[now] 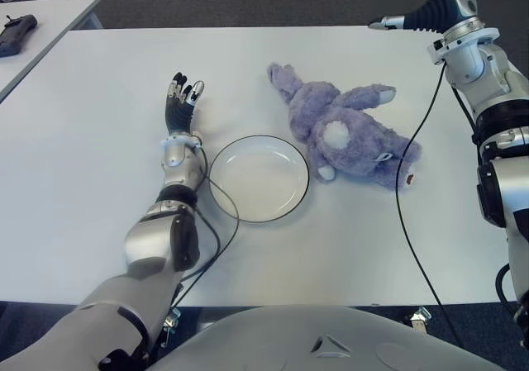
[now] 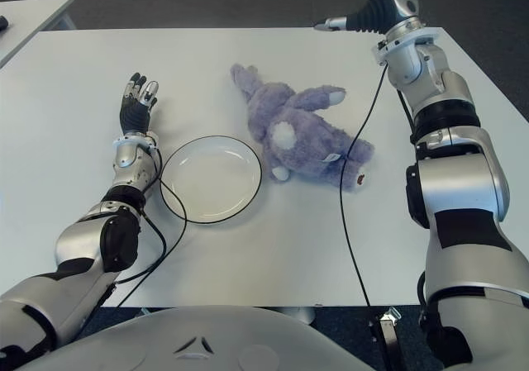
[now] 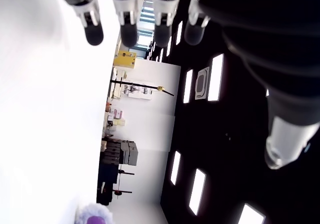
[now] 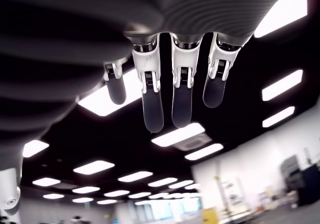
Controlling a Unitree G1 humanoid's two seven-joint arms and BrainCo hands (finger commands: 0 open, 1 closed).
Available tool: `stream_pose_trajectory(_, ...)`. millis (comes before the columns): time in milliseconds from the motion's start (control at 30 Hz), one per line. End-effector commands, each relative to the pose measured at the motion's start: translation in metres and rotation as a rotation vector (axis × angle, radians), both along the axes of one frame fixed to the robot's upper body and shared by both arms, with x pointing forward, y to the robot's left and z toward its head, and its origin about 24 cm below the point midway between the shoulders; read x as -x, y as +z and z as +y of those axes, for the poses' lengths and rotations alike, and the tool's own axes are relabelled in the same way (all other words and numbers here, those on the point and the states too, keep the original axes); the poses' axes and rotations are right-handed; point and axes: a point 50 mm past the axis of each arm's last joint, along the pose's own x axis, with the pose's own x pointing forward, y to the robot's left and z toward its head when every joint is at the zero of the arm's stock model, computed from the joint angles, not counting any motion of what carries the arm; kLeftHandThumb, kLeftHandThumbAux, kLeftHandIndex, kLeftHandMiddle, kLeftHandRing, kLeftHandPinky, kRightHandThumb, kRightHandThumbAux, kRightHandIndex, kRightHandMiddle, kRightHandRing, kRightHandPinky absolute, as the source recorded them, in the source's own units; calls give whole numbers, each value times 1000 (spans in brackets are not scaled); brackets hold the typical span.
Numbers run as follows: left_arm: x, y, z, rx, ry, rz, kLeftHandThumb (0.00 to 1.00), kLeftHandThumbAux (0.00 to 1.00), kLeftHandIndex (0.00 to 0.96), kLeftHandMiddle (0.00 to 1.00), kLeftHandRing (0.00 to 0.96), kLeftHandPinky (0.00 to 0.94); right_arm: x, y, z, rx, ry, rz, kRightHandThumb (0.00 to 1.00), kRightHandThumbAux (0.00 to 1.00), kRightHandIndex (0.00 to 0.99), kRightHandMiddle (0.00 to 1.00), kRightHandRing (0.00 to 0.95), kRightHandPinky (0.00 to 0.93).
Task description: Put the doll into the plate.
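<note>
Left eye view shows the doll (image 1: 347,133) lying just beside the empty plate (image 1: 259,178), not yet moved. Left hand (image 1: 180,107) and right hand (image 4: 170,92) both have straight fingers (image 4: 152,107), holding nothing.

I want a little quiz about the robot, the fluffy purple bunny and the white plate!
1. True or false: the fluffy purple bunny doll already lies inside the round white plate with a dark rim.
2. Which hand shows beside the plate, fingers spread? A. left hand B. right hand
3. Fill in: both things sit on a ____ table.

Key: 1. False, the doll lies on the table at the plate's right. 2. A; the right hand is raised at the table's far edge. 3. White.
</note>
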Motion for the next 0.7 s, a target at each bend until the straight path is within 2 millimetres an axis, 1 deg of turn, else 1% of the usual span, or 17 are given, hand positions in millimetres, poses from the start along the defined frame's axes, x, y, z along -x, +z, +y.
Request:
stream_pose_trajectory(33,90,-110,-12,136,27,473,0,594,6,68,39,3,14,-33,3,52,107,98,0,535,106,216,190,168)
stream_pose_trajectory(133,90,-110,-12,135,24,468,0,596,5,68,39,1,21,-43,3,93,139,139,0,543,107,193,172,167)
stream_pose_trajectory(267,90,-110,-12,134,24,467,0,596,5,68,39,2,26,-49,5,119,164,167,0,554,108,171,161,176)
stream_pose_trajectory(367,90,-110,-12,128,24,472,0,602,7,71,40,8,29,-50,5,139,175,194,0,559,105,147,146,168)
stream_pose_trajectory(567,90,-110,-11,128,25,471,0,603,8,76,43,0,34,-50,4,164,181,244,0,581,102,118,131,189)
stream_pose_trajectory(700,90,-110,-11,130,26,469,0,604,7,73,42,1,38,-50,3,181,193,266,0,603,94,106,124,166)
